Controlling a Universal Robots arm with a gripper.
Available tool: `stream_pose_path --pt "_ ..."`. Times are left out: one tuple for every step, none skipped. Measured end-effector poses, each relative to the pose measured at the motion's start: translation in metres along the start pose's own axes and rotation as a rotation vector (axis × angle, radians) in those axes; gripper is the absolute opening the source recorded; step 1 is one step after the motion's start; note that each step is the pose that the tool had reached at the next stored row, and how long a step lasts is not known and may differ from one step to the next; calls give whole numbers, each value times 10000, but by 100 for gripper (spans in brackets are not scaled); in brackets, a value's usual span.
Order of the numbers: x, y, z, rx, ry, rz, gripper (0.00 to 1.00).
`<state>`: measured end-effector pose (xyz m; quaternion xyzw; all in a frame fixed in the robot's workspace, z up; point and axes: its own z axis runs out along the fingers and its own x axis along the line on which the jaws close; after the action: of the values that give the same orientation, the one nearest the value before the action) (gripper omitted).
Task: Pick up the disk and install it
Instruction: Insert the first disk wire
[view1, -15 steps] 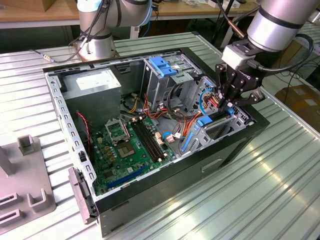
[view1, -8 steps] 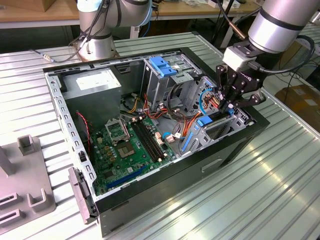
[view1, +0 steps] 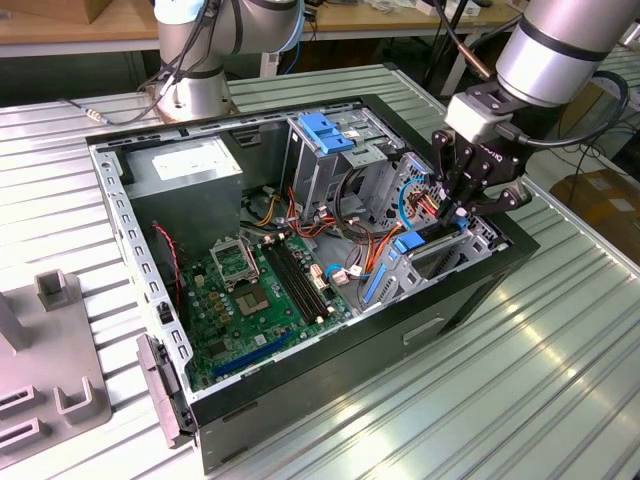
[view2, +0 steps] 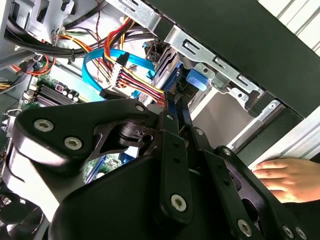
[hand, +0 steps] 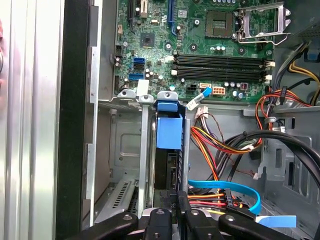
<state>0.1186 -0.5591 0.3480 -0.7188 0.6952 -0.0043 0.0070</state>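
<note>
My gripper (view1: 462, 212) hangs over the front corner of the open computer case (view1: 330, 380), at the exterior view's right, with its black fingers (hand: 176, 207) drawn close together and pinched on the near edge of the disk (hand: 167, 172). The disk stands on edge in a metal bay (hand: 144, 165) by the case's front wall, a dark slab with a blue rail (hand: 170, 131) running along the side that faces my first wrist camera and a blue tab (hand: 167, 105) at its far end. In the second wrist view my fingers (view2: 172, 150) reach down to the same slot, where a blue clip (view2: 196, 79) sits under the steel bracket (view2: 210, 60), and a person's hand (view2: 290, 180) rests flat on the bench (view1: 540, 370) just outside the case wall. Just beside the disk lie a looped light-blue data cable (hand: 235, 187) and a bundle of red, yellow and orange power wires (hand: 215, 142). Past the bay's end is the green motherboard (hand: 200, 45), with four dark memory slots (hand: 220, 65) and, farther on, the empty processor socket (hand: 260, 22). In the exterior view a drive cage with a blue handle (view1: 322, 132) stands near the middle of the case, and the grey power supply (view1: 190, 165) fills the far corner. Beyond the case, the base of a second arm (view1: 195, 90) is bolted to the ribbed bench, and a grey fixture (view1: 50, 360) sits at the exterior view's left.
</note>
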Motion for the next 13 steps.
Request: stream_pose_path --pt "0 0 0 -1 2 30 17" --pt "-1 0 0 -2 2 47 17" --pt "-1 0 0 -3 2 56 17" --pt "-1 0 0 -3 2 64 17" --pt "-1 0 0 -4 2 71 17" --pt "-1 0 0 -4 2 80 17" --pt "-1 0 0 -3 3 87 17" --pt "-1 0 1 -3 3 100 17" --pt "-1 0 1 -4 4 111 17" --pt "-1 0 2 -4 4 125 17" --pt "-1 0 2 -4 3 136 17" --pt "-1 0 3 -5 3 145 17" --pt "-1 0 3 -6 4 152 17"
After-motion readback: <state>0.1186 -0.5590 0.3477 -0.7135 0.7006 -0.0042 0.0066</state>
